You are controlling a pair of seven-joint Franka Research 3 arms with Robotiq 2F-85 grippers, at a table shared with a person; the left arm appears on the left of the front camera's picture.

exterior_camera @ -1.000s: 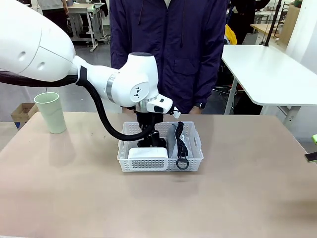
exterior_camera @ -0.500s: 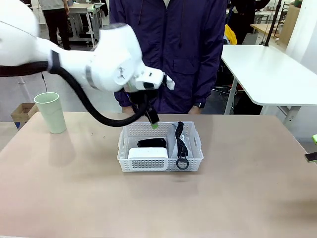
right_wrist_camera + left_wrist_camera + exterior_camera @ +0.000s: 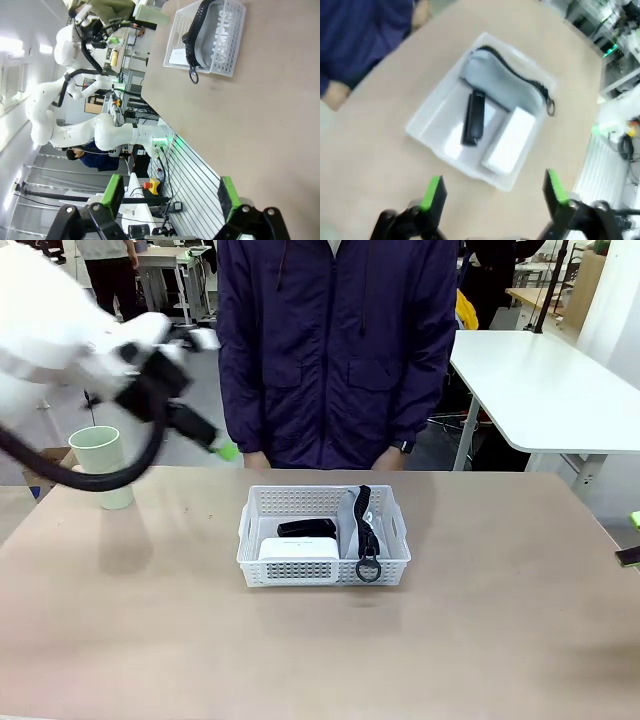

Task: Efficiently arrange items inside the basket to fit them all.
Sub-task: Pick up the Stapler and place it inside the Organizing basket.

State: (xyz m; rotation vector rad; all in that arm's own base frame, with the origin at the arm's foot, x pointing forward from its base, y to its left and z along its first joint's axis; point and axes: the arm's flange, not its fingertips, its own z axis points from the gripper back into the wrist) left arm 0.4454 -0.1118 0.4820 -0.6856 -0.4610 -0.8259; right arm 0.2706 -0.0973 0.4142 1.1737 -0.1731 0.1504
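Front view: the left claw [image 3: 224, 449], blurred, hung raised, wide open and empty, between the pale green cup [image 3: 103, 466] and the white basket [image 3: 395, 568] on the tabletop [image 3: 480, 640].
The basket held the black stapler [image 3: 307, 528], white box [image 3: 298, 548] and grey pouch [image 3: 352, 525]; the right claw [image 3: 167, 195] gaped empty too.

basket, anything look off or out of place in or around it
The pale green cup stands outside the basket, at the far left of the table. The pouch has its strap ring hanging over the front wall. The stapler and white box lie inside.
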